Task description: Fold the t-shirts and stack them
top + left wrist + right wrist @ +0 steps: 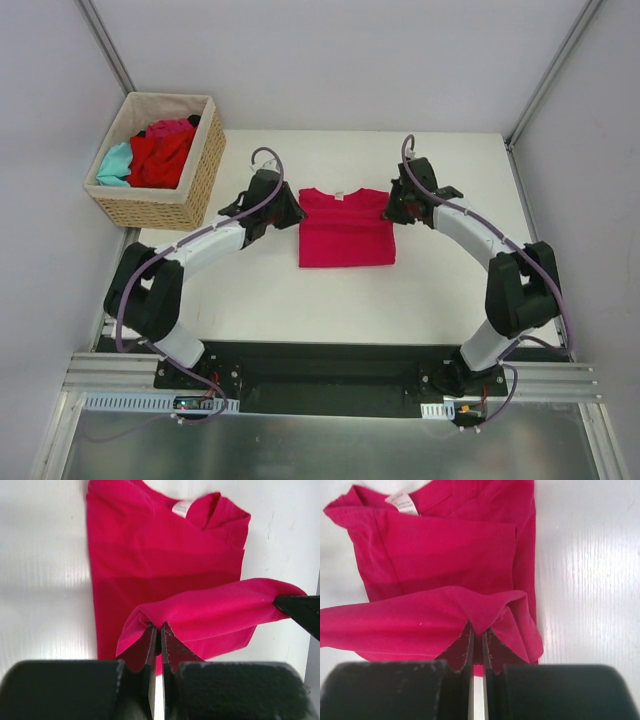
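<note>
Magenta t-shirt (346, 235), wicker basket (150, 208) to left

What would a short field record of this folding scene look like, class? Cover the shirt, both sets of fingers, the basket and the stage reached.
shirt: magenta t-shirt lying on the white table, collar at the far edge
left fingers: shut on a raised fold of the shirt
right fingers: shut on the same fold's other end
basket: far left, holding red cloth and teal cloth
stage: fold under way, no stack seen
</note>
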`<state>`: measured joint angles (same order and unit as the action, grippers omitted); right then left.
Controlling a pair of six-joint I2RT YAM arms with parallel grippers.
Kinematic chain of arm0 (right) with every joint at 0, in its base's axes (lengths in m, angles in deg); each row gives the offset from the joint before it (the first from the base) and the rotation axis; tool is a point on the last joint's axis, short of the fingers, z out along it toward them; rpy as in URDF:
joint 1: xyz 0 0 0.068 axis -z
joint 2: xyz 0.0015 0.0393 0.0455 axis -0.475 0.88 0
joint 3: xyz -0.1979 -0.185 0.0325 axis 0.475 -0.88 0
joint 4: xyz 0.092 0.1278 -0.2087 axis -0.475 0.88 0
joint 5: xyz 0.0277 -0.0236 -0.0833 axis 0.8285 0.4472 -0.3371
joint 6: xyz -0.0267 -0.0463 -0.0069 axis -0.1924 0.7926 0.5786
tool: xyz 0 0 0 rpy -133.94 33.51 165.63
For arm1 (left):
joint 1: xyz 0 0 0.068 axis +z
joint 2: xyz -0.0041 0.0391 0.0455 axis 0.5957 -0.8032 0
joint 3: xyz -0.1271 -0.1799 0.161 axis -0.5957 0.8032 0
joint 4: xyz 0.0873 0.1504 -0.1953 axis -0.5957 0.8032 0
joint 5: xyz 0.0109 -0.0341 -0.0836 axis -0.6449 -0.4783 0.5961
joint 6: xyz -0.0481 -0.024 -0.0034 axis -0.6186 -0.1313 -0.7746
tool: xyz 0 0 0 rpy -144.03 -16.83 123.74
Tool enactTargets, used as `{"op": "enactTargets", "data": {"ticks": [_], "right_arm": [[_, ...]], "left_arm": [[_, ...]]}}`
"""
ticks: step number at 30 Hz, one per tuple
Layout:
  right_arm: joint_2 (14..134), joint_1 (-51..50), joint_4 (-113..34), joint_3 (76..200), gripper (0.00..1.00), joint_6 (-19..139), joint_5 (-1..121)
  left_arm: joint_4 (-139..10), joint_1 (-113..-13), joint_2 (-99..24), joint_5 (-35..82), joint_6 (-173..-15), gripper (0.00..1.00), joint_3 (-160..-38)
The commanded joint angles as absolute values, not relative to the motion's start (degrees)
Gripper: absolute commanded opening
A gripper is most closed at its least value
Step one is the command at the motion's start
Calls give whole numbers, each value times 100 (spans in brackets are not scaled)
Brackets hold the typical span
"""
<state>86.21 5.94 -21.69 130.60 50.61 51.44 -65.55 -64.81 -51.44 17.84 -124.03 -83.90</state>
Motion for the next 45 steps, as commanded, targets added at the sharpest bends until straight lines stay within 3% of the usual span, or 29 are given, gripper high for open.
{"op": "enactTargets", "data": {"ticks": [1, 12, 16, 19, 20, 21, 22, 23, 24, 32, 36, 45], "right_arm": [[8917, 770, -2341, 13653, 1, 5058, 5076], [10313, 1043, -2349, 14742, 1, 5032, 5155], [10736, 1087, -2419, 15050, 8, 5023, 5384], [10938, 1113, -2498, 15252, 25, 5023, 5401], [10957, 1130, -2551, 15271, 47, 5040, 5402], [10966, 1122, -2604, 15288, 62, 5049, 5384], [10983, 1130, -2630, 15314, 84, 5101, 5341], [10966, 1139, -2648, 15376, 97, 5137, 5314], [10940, 1139, -2648, 15394, 97, 5181, 5279], [9490, 999, -2912, 14515, 97, 5313, 4900], [8937, 709, -2614, 14410, 97, 5409, 4979], [8750, 524, -2664, 13988, 97, 5383, 5498]], "left_arm": [[-6826, -6249, -5532, 1999, -12286, 0, -8948], [-6949, -5933, -6595, 2386, -12330, 0, -9633], [-6958, -5801, -6929, 2351, -12356, 0, -9801], [-6958, -5652, -7122, 2325, -12435, 0, -9924], [-6958, -5616, -7176, 2299, -12479, 1, -9985], [-6958, -5573, -7211, 2237, -12497, 16, -10021], [-6958, -5546, -7255, 2176, -12506, 43, -10038], [-6958, -5494, -7264, 2106, -12497, 96, -10082], [-6949, -5476, -7255, 2018, -12488, 99, -10082], [-7028, -5659, -6043, 2122, -12417, 99, -9732], [-7020, -6264, -5569, 2263, -12523, 99, -9503], [-7501, -6934, -5364, 2439, -12963, 99, -8694]]}}
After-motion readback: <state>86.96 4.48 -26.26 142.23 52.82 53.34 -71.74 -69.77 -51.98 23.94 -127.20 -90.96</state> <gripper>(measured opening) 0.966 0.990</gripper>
